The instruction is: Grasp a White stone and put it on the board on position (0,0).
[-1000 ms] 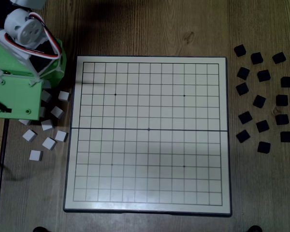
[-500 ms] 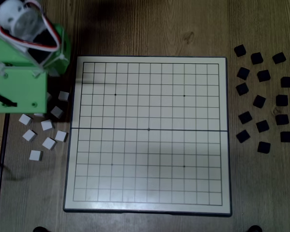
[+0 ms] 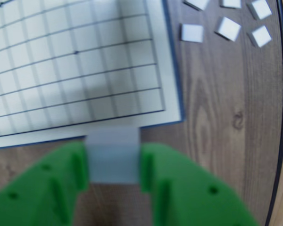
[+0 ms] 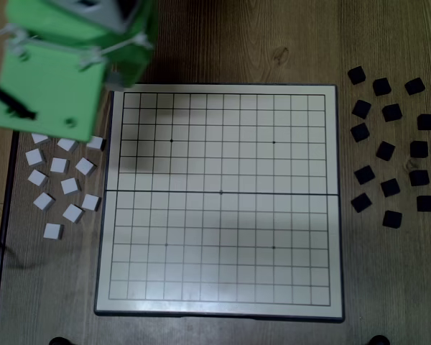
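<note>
In the wrist view my green gripper (image 3: 114,162) is shut on a white square stone (image 3: 113,150), held between its two fingers over the wooden table, just off the corner of the white gridded board (image 3: 75,61). In the fixed view the green arm (image 4: 57,72) hangs over the board's (image 4: 223,201) top left corner and the held stone just shows there. Several loose white stones (image 4: 61,187) lie left of the board; some also show at the wrist view's top right (image 3: 226,28).
Several black stones (image 4: 391,144) lie scattered on the wooden table right of the board in the fixed view. A dark curved table rim (image 3: 279,117) runs down the right side of the wrist view.
</note>
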Controlling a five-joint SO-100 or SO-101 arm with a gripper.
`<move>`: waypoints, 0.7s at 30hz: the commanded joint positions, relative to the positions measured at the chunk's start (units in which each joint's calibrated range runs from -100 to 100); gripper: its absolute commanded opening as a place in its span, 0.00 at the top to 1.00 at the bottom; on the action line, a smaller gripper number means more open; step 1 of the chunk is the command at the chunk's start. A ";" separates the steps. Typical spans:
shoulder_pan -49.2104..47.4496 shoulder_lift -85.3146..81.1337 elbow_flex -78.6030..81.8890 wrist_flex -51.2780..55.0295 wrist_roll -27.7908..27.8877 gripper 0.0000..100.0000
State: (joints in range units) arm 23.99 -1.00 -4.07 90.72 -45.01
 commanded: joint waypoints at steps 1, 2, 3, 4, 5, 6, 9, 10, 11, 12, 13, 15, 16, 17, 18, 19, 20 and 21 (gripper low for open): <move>-6.74 -5.31 -5.88 1.59 -3.27 0.94; -8.38 -4.80 -6.56 2.01 -3.91 0.94; -9.83 -3.96 -7.72 2.42 -4.49 0.94; -11.29 -2.85 -9.27 2.83 -5.08 0.94; -12.66 -1.58 -10.81 3.00 -5.52 0.94; -13.84 -0.22 -12.26 3.16 -5.71 0.94; -17.21 4.27 -16.61 3.33 -6.69 0.94; -18.21 6.22 -18.25 3.33 -6.84 0.94; -18.85 7.07 -18.93 3.33 -7.03 0.94; -19.67 8.25 -19.80 3.33 -7.33 0.94; -20.48 9.36 -20.57 3.33 -7.47 0.94; -21.94 11.39 -22.02 3.25 -7.96 0.94; -22.58 12.41 -22.60 3.33 -8.30 0.94; -23.03 13.51 -22.99 3.33 -8.45 0.94; -23.49 14.19 -23.28 3.08 -8.50 0.94; -23.76 15.04 -23.47 3.00 -8.50 0.94; -24.03 15.97 -24.05 2.83 -8.50 0.94; -24.31 16.99 -24.72 2.83 -8.45 0.94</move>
State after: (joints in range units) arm 0.27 15.89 -23.29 93.81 -53.46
